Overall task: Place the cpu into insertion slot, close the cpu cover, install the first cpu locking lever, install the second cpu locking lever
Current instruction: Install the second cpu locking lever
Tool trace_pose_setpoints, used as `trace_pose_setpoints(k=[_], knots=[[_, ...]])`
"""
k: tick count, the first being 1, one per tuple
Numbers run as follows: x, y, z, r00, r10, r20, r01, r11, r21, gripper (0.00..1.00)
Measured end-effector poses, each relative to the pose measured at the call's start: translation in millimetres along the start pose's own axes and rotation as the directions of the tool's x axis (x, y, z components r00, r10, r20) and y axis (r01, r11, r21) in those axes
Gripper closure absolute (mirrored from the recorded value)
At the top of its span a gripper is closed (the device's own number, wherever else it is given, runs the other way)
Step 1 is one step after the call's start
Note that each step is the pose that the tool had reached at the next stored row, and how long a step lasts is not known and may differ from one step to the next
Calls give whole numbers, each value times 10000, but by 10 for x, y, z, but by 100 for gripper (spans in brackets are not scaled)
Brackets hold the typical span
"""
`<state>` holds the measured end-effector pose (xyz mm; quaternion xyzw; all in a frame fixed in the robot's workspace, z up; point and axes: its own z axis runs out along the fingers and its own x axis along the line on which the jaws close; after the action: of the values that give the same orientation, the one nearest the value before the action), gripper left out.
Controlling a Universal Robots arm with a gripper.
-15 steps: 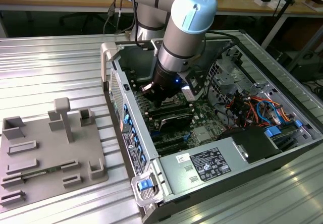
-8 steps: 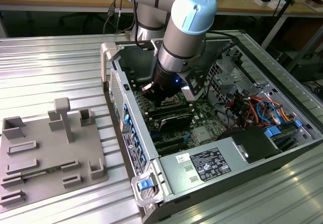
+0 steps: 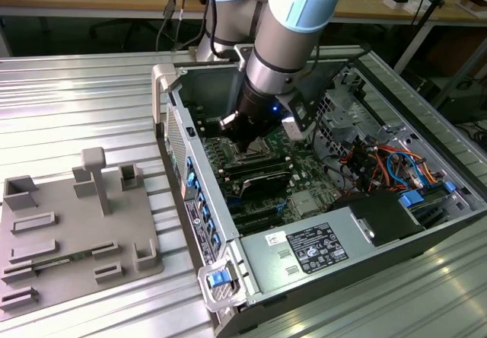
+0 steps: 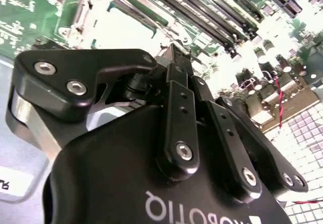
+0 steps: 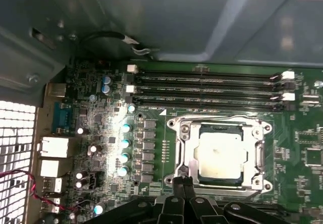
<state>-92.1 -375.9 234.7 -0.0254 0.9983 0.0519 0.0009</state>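
The cpu (image 5: 220, 156) is seen already seated in the insertion slot (image 5: 184, 133) on the green circuit board (image 5: 308, 133), with its pale metal top facing up. The cpu cover (image 5: 221, 121) appears as a silvery frame lying flat around the chip, its window leaving the chip's top exposed; whether it is fully pressed down cannot be told.

The chip is judged to be light, stiff and fragile, with a smooth top that would slip; it would best be held by its edges. The cover and the thin wire levers are judged stiff and springy, best pushed on or hooked at their free ends.

In the first wrist view the pincer (image 5: 182, 181) is at the rim of the insertion slot, at one corner, just beside the cpu. Its fingers (image 5: 187, 187) are seen brought together, with nothing visibly clamped between them. In the exterior view the pincer (image 3: 245, 146) is lowered into the open computer case (image 3: 304, 258), which lies on a ribbed metal desk (image 3: 68, 102).
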Motion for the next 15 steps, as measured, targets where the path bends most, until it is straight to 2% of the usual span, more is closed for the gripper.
trace_pose_setpoints(k=[4, 7, 9, 11, 12, 15], knots=[[-57, 39, -33, 10000, 1, 0, -1, 10000, 1, 89], [-136, 41, -47, 10000, 2, -2, -2, 10000, 2, 89], [-179, 42, -80, 10000, 2, 0, -2, 10000, 1, 89], [-193, 49, -153, 10000, 3, 0, -3, 10000, 2, 89], [-200, 48, -172, 10000, 19, -4, -19, 10000, 1, 89], [-205, -16, -183, 10000, 50, -34, -50, 10000, 0, 89]])
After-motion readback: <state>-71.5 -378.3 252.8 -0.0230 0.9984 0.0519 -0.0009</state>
